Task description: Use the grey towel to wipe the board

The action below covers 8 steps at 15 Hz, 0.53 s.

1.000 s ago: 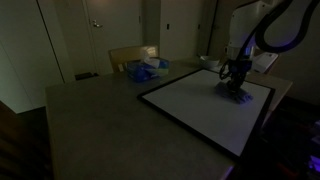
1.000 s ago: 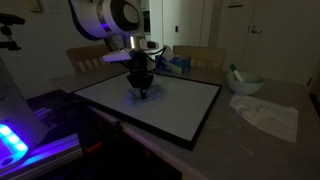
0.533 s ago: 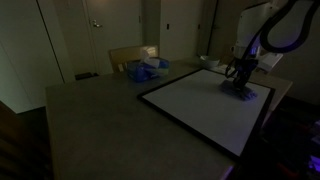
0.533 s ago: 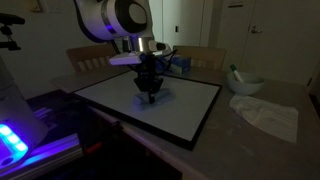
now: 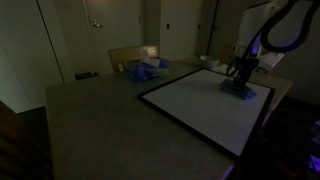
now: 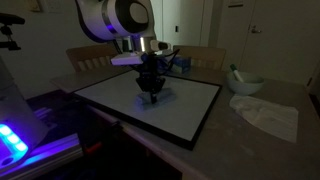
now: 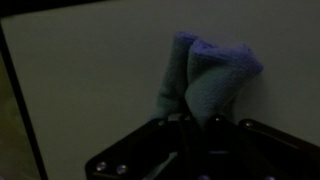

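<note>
change: over the last second the gripper (image 6: pixel 151 91) slides a short way across the board (image 6: pixel 112 104), to the right in this exterior view, dragging the grey towel (image 6: pixel 153 99) with it. nearly all of that shift is in the first half second, and since then it barely moves. read: a wipe stroke is underway, either pausing or at the end of a pass. most of the board looks uncovered by this stroke, so the task seems partway at best.

tool: jaws pinched tight on the grey towel (image 7: pixel 210 72). in the wrist view the cloth bunches up between the fingers and its free end presses on the white board (image 7: pixel 90 80).

place: in an exterior view the grey towel (image 5: pixel 243 90) sits under the gripper (image 5: pixel 240 80) at the far right part of the board (image 5: pixel 195 108), inside the black frame, near the far edge.

surface: the board lies flat on a big table (image 5: pixel 85 120) and covers much of its right side. no marks are visible on it, too dark to tell.

room: very dim. a blue tissue box (image 5: pixel 146 69) sits at the far edge of the table by a chair, right beside the board. a pale cloth (image 6: pixel 268 114) and a bowl (image 6: pixel 245 84) lie off the board's right side. there is a door (image 5: pixel 98 30) behind and a purple-lit box (image 6: pixel 14 140) near left.
</note>
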Motion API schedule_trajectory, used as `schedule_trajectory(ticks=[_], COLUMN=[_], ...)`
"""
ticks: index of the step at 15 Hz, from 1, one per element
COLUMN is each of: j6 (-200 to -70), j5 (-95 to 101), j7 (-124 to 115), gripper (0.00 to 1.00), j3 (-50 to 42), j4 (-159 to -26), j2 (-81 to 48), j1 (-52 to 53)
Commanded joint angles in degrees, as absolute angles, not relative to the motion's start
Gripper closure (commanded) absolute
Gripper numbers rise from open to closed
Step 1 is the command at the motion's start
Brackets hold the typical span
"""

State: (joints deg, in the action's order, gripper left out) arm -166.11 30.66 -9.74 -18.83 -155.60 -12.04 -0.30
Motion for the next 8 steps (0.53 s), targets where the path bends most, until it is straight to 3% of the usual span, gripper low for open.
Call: schedule_trajectory(ticks=[1, 8], j6=[-167.3, -170.3], j5=[35.3, 42.4], j7=[-10.7, -10.8], gripper=[0.98, 0.98], j3=[-22.4, -28.7], j4=[-153.7, -151.5], j2=[-14.1, -17.4], j1=[0.3, -0.8])
